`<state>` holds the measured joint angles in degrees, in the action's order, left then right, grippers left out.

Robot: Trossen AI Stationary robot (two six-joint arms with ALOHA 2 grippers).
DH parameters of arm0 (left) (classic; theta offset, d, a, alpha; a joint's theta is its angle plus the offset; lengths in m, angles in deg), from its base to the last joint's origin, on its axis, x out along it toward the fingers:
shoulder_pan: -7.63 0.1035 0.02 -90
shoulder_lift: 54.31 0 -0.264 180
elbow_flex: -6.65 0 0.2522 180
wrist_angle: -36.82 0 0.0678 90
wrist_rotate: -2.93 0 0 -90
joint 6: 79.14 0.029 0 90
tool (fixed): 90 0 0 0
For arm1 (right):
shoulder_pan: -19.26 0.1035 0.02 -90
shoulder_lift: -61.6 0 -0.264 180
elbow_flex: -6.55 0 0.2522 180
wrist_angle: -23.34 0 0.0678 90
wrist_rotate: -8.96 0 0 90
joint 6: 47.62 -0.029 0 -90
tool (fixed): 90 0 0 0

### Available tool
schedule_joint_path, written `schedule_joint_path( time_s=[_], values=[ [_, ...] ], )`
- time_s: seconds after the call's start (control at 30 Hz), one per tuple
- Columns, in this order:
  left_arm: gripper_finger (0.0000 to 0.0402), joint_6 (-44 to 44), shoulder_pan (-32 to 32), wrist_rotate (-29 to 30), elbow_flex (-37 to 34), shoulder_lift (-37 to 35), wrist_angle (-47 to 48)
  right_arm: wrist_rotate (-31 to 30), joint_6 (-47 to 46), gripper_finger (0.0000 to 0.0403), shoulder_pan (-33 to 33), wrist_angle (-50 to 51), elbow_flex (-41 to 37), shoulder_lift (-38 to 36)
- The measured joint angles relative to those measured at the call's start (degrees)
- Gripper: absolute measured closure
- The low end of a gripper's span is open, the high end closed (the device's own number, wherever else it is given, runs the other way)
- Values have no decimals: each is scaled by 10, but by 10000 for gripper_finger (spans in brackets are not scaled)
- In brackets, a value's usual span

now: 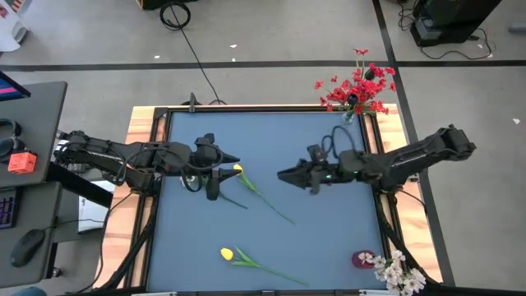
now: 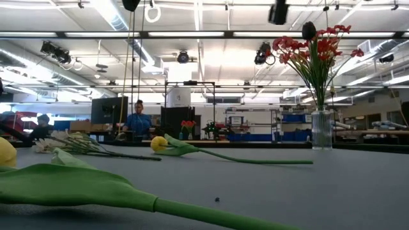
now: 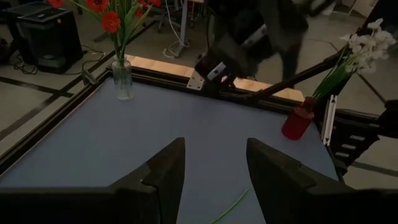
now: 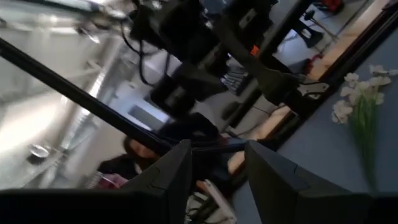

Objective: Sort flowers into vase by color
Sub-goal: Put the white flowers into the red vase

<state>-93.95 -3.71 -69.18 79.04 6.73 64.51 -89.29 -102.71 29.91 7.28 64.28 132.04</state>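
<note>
Two yellow tulips lie flat on the blue mat: one [image 1: 238, 170] in the middle, its stem [image 1: 271, 201] running toward the near right, and one [image 1: 227, 254] by the near edge. Red flowers [image 1: 357, 86] stand in a clear glass vase [image 3: 122, 78] at the far right corner. Whitish-pink blossoms [image 1: 399, 271] stand in a red vase [image 3: 297, 121] at the near right corner. My left gripper [image 1: 234, 159] hovers open just beyond the middle tulip's head. My right gripper [image 1: 283, 175] hovers open over the mat's middle, facing the left one. Nothing is between either pair of fingers [image 3: 214, 149] [image 4: 217, 149].
A wooden frame [image 1: 144, 123] with black rails borders the mat. In the low view the near tulip's broad leaf [image 2: 64, 185] fills the foreground. A desk with a keyboard and mouse [image 1: 29, 242] stands left of the table. People show in the room behind [image 2: 137, 121].
</note>
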Motion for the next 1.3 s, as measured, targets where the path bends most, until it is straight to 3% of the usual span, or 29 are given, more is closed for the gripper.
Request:
schedule_joint_path(
  time_s=[0.23, 0.33, 0.5, 0.7, 0.87, 1.0, 1.3],
  values=[
    [225, -15, 0, 13, 0, 0, -37, 45, 137, 245, -7, 89, 103, 99],
    [225, -30, -2, 18, 0, -2, -8, 38, 103, 245, -7, 87, 106, 128],
    [225, -77, -20, 17, 0, -6, 133, 60, 31, 245, -21, 88, 106, 170],
    [225, -206, -35, 17, 0, -7, 319, 78, -1, 245, -38, 129, 128, 229],
    [225, -254, -45, 18, 0, -7, 441, 103, 73, 245, -51, 268, 242, 315],
    [225, -251, -51, 17, 0, -11, 457, 65, 162, 245, -56, 350, 340, 393],
    [225, -261, -51, 18, 0, -28, 459, 11, 305, 225, -60, 352, 492, 563]
  ],
)
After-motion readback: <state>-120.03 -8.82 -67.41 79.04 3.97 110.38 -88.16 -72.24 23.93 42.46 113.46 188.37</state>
